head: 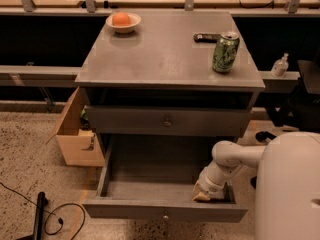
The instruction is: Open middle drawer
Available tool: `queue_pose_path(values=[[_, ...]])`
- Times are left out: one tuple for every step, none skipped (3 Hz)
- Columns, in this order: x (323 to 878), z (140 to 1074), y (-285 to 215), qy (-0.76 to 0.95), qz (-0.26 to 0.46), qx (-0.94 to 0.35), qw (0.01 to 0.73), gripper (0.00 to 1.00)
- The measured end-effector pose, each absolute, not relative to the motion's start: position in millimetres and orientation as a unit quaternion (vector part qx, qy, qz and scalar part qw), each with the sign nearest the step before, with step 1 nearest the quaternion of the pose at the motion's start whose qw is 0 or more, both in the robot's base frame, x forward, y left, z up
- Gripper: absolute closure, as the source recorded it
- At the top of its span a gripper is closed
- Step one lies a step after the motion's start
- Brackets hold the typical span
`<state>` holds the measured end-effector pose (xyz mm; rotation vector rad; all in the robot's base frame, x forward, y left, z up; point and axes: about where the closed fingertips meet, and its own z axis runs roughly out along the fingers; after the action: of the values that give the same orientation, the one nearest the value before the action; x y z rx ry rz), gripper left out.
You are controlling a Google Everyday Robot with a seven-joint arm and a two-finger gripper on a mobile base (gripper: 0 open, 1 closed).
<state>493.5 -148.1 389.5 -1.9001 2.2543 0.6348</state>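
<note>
The grey cabinet (170, 59) has one drawer pulled far out below a shut drawer front (125, 121) that bears a small round knob (167, 122). The pulled-out one is the middle drawer (150, 181), wide and shallow, bare inside, with a small knob (165, 217) on its front. My gripper (207, 194) is down inside this drawer at its front right corner, close to the right wall and the front panel. My white arm (235, 159) reaches in from the right. The bottom drawer is hidden beneath.
On the cabinet top stand a green can (225, 52), a black remote (207, 37) and a white bowl (123, 23) with an orange. A cardboard box (77, 131) sits left of the cabinet. Black cables (50, 216) lie on the floor at the left.
</note>
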Motion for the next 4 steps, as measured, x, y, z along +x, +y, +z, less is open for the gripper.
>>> queue_pose_path(values=[[494.5,389.5,-148.1,0.746,0.210,-0.629,0.063,1.00],[495.0,389.5,-148.0,0.746,0.210,-0.629,0.063,1.00],[495.1,389.5,-148.1,0.746,0.210,-0.629,0.063,1.00],[495.4,389.5,-148.0,0.746,0.210,-0.629,0.063,1.00]])
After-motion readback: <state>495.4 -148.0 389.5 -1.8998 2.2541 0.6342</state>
